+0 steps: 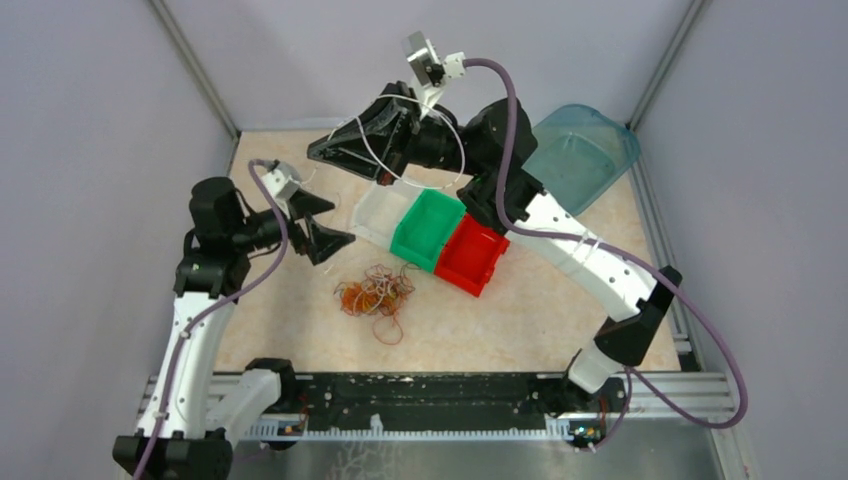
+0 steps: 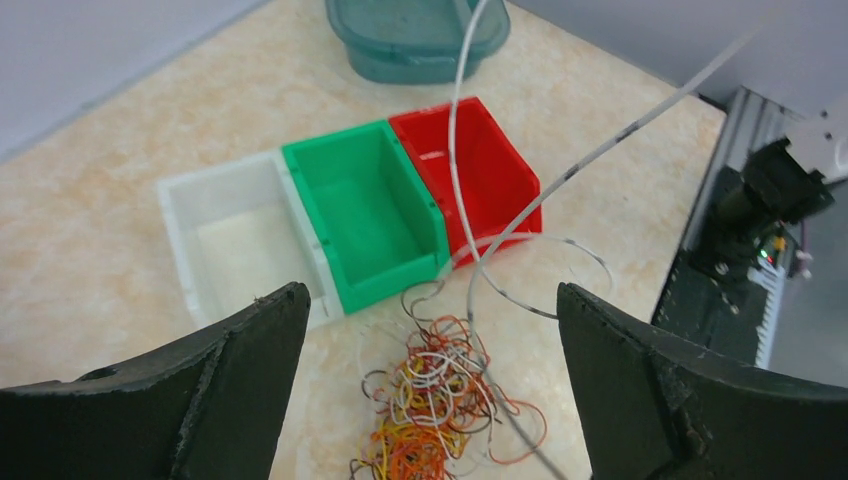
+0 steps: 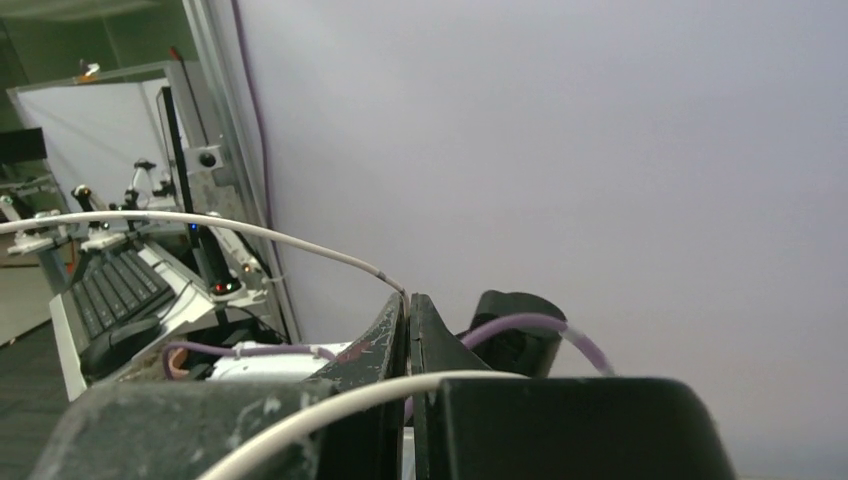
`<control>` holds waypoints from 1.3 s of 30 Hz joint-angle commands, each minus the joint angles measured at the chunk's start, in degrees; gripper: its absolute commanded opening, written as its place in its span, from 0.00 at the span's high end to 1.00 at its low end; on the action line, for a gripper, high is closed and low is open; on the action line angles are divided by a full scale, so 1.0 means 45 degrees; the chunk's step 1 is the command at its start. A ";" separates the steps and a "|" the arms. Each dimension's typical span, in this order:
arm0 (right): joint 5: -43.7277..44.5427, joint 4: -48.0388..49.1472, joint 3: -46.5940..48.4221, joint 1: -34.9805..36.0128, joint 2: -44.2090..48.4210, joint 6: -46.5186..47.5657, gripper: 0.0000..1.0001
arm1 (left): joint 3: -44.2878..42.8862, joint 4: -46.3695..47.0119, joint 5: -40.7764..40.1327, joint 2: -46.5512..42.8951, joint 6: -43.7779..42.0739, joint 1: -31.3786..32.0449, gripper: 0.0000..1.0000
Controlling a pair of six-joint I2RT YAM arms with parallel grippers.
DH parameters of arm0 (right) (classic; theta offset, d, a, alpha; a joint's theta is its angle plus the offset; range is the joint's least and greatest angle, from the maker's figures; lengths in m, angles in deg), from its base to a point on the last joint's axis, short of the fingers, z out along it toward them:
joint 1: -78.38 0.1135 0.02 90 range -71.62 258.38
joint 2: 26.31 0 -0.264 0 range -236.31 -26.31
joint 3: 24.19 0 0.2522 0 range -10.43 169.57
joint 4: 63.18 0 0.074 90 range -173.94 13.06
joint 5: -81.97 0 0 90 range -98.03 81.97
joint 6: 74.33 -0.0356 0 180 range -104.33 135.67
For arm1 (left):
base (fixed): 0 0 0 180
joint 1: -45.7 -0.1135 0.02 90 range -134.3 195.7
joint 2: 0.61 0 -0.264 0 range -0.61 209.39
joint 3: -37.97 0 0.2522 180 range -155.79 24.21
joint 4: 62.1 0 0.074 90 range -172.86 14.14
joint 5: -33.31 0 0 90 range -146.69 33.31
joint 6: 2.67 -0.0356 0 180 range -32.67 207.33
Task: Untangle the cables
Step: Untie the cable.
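The cables (image 1: 375, 292) lie as a small tangle of orange, red, yellow, brown and white loops on the table, in front of the bins. The tangle also shows in the left wrist view (image 2: 440, 400). My left gripper (image 1: 335, 225) is open and empty, just left of and above the tangle, its jaws wide and high over the table. My right gripper (image 1: 315, 150) is raised high over the back of the table and is shut on a long white cable (image 1: 452, 135). This cable (image 3: 250, 228) leaves the fingertips (image 3: 408, 298) and hangs in loops (image 2: 455, 150) over the bins.
A white bin (image 1: 380, 215), a green bin (image 1: 430, 228) and a red bin (image 1: 472, 255) stand in a row behind the tangle. A teal tub (image 1: 580, 150) sits at the back right. Walls close in the left, right and back.
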 commanded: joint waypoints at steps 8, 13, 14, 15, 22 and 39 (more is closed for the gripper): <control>-0.0369 0.0878 0.0621 -0.0123 -0.0137 -0.0759 1.00 | 0.1754 -0.1195 0.0987 0.0683 -0.3103 0.0569 0.01; -0.0483 0.1247 0.0564 -0.0117 -0.0151 -0.1038 1.00 | 0.2511 0.0513 0.0329 0.0938 -0.3326 0.0632 0.07; -0.0465 0.1238 0.0537 -0.0109 -0.0098 -0.1011 1.00 | 0.2520 0.0524 0.0342 0.1033 -0.3583 0.0642 0.10; -0.0460 0.1237 0.0511 -0.0113 -0.0045 -0.0980 1.00 | 0.2508 0.0369 0.0366 0.1140 -0.3948 0.0639 0.14; -0.0365 0.1349 -0.0373 -0.0209 0.0394 -0.0920 1.00 | 0.1550 -0.0148 0.1825 0.1669 -0.3837 0.0671 0.58; -0.0091 0.2858 -0.5326 -0.1397 0.2502 -0.1832 1.00 | -0.1701 -0.2461 0.1467 0.2093 -0.2965 0.0787 0.34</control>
